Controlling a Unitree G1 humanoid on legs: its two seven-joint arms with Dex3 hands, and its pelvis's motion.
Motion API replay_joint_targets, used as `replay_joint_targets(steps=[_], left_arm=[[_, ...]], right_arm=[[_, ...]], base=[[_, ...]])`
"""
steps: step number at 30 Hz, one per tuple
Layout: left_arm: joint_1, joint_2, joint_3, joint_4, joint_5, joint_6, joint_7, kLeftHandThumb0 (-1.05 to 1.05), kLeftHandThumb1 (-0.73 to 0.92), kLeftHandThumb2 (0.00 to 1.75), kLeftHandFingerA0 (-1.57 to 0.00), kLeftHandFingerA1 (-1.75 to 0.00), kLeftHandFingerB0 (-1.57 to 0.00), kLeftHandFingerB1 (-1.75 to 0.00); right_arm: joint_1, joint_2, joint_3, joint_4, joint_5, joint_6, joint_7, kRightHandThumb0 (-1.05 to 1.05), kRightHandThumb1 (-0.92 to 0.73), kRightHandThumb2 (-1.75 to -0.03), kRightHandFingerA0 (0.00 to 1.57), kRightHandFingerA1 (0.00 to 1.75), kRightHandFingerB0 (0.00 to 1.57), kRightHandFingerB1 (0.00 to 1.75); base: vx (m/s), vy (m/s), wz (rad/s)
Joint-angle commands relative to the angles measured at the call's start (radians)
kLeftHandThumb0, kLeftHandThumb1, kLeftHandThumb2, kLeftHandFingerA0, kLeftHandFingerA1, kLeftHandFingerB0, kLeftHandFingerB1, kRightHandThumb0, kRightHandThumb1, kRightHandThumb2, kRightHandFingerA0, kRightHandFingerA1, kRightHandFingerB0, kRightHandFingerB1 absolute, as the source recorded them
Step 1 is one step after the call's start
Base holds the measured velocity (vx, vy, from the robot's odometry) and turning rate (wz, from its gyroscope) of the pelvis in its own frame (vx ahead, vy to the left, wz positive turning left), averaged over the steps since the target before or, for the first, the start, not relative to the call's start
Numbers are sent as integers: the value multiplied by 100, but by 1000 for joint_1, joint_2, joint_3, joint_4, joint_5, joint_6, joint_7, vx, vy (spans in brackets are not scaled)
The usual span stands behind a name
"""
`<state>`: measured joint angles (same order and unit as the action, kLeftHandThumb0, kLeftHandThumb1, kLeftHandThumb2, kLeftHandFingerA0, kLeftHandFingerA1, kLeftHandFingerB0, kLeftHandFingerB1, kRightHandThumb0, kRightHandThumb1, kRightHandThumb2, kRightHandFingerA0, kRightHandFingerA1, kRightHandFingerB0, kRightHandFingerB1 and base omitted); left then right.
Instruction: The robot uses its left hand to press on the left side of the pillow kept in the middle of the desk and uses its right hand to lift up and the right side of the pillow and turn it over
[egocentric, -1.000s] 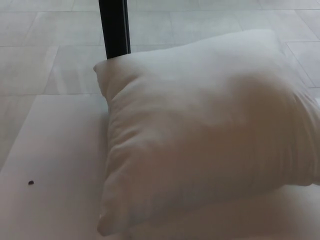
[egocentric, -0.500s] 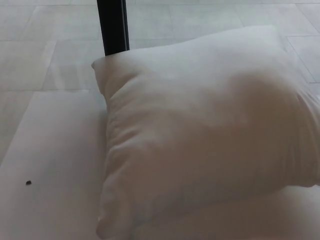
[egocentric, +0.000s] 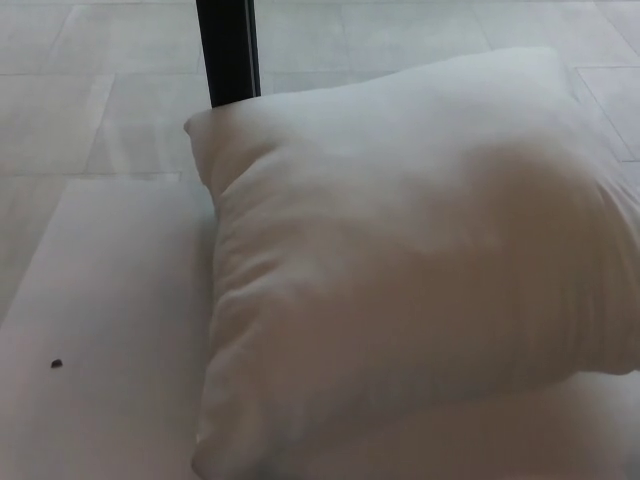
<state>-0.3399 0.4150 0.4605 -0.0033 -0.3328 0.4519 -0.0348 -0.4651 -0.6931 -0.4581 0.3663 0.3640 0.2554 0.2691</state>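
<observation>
A plump white pillow (egocentric: 410, 270) lies flat on the white desk (egocentric: 110, 330) and fills most of the head view, from the upper left corner near the dark post to the right edge. Its near left corner reaches the bottom edge of the picture. Neither of my hands nor any part of my arms shows in this view.
A black upright post (egocentric: 228, 50) stands behind the pillow's far left corner. Beyond the desk's far edge lies a pale tiled floor (egocentric: 60, 90). A small dark speck (egocentric: 56, 363) sits on the desk at the left.
The whole picture has shifted slightly as the camera moved. The pillow itself has not visibly changed.
</observation>
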Motion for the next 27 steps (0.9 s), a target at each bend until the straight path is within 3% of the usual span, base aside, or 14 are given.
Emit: replay_joint_targets(steps=[1, 2, 9, 10, 11, 13, 15, 16, 17, 20, 21, 24, 25, 27], left_arm=[[-50, -83, -191, -89, -19, 245, 6, -92, 92, 74, -23, -47, -5, -22], [-55, -86, -223, -77, 3, 252, 6, -92, 74, 113, -18, -51, -7, -26], [-32, -128, -415, -64, 65, 257, -16, -97, 74, 114, -16, -51, -7, -21], [-34, -155, -430, -63, 73, 290, 24, -93, 69, 110, -18, -52, -6, -29], [-33, -173, -435, -61, 76, 294, 44, -93, 68, 109, -20, -53, -6, -30], [-37, -185, -431, -62, 67, 325, 51, -91, 88, 68, -22, -45, -8, -21], [-34, -154, -493, -37, 76, 321, -26, -88, 66, 116, 0, -45, -3, -15], [-35, -163, -498, -35, 71, 333, -24, -100, 92, 68, -10, -48, 0, -26], [-40, -173, -501, -31, 67, 355, -13, -98, 90, 68, -11, -49, -3, -26], [-39, -165, -549, -25, 96, 351, -20, -95, 92, 69, -9, -49, 0, -26], [-45, -171, -558, -13, 99, 358, -17, -95, 71, 116, -1, -52, -8, -10], [-66, -166, -615, 4, 109, 422, -33, -104, 79, 93, -10, -51, 0, -2], [-67, -161, -629, 7, 109, 417, -48, -105, 82, 125, -8, -50, 0, -11], [-77, -157, -640, 6, 100, 433, -70, -105, 82, 126, -2, -42, 0, -8]], right_arm=[[-69, 60, 183, -71, -22, 202, 45, -100, -73, -112, 11, 46, 7, 35], [-72, 65, 192, -66, -20, 207, 52, -105, -92, -69, 15, 40, 11, 25], [-73, 43, 363, -62, -113, 200, 84, -105, -72, -117, 14, 48, 3, 37], [-94, 46, 384, -47, -121, 215, 85, -105, -92, -73, 22, 39, 13, 27], [-100, 45, 395, -32, -131, 208, 85, -105, -73, -118, 14, 47, 8, 35], [-117, 51, 410, 1, -139, 198, 84, -105, -92, -73, 23, 41, 12, 25], [-136, 65, 440, 48, -166, 181, 74, -99, -75, -118, 18, 52, 6, 35], [-142, 73, 439, 58, -160, 197, 70, -105, -92, -76, 25, 45, 14, 27], [-143, 79, 442, 62, -161, 198, 67, -98, -74, -117, 20, 54, 8, 38], [-145, 96, 461, 75, -176, 200, 62, -105, -92, -76, 26, 45, 15, 27], [-146, 104, 464, 77, -180, 199, 58, -98, -72, -117, 20, 53, 8, 38], [-147, 141, 481, 81, -185, 212, 66, -105, -92, -72, 22, 43, 15, 26], [-147, 143, 490, 71, -191, 220, 68, -98, -72, -116, 16, 51, 6, 37], [-144, 154, 497, 55, -199, 222, 71, -98, -73, -116, 16, 51, 7, 37]], base=[[0, 0, 0], [0, 0, 0], [0, 0, 0], [0, 0, 0], [0, 0, 0], [0, 0, 0], [0, 0, 0], [0, 0, 0], [0, 0, 0], [0, 0, 0], [0, 0, 0], [0, 0, 0], [0, 0, 0], [0, 0, 0]])
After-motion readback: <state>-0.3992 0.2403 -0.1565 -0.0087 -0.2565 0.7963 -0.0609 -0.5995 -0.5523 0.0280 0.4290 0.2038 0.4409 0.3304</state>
